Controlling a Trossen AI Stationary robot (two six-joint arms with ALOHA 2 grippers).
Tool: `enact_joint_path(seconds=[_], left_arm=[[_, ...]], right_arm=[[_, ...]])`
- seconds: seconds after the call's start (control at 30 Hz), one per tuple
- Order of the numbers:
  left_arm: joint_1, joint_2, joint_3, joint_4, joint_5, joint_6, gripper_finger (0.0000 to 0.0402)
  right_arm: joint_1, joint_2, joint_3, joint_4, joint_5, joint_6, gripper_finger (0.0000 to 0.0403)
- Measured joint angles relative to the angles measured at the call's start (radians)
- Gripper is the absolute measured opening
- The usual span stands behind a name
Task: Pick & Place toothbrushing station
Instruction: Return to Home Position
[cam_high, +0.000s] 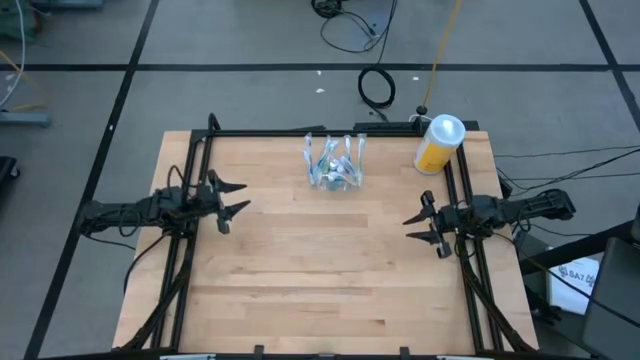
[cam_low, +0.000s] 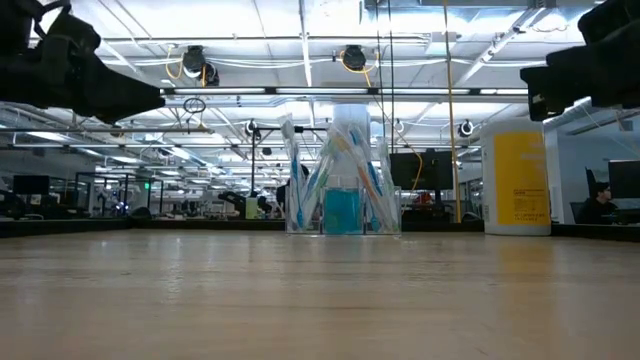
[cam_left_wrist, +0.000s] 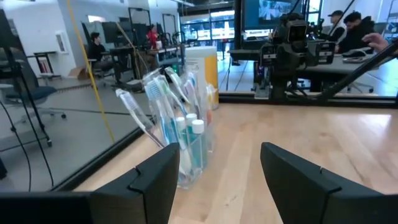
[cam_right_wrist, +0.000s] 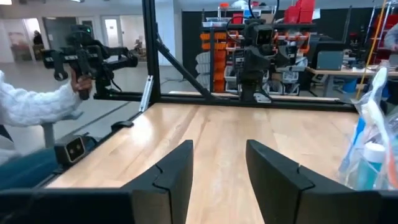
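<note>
My left tool (cam_high: 244, 197) and right tool (cam_high: 412, 227) hang spread open and empty at the table's (cam_high: 300, 290) side edges, clear cup (cam_high: 335, 175) of toothbrushes (cam_high: 347, 150) upright mid far edge, about equally near both.

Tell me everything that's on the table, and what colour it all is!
clear cup: one, see-through, far middle of the table
toothbrushes: a bunch, too crowded to count, white, blue and clear, standing in the cup
toothpaste tubes: at least two, teal with white caps, in the cup
yellow bottle: one, yellow with a white cap, far right corner
wooden table: one, light brown
black cable: one coil, on the floor beyond the table
left hand: one, dark, open, left edge
right hand: one, dark, open, right edge
</note>
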Motion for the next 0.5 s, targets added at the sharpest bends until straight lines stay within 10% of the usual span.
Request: enact_joint_path(seconds=[0.5], left_arm=[[0.0, 0.001, 0.0, -0.002, 0.003, -0.028, 0.0232]], right_arm=[[-0.002, 0.01, -0.027, 0.025, 0.133, -0.077, 0.0139]])
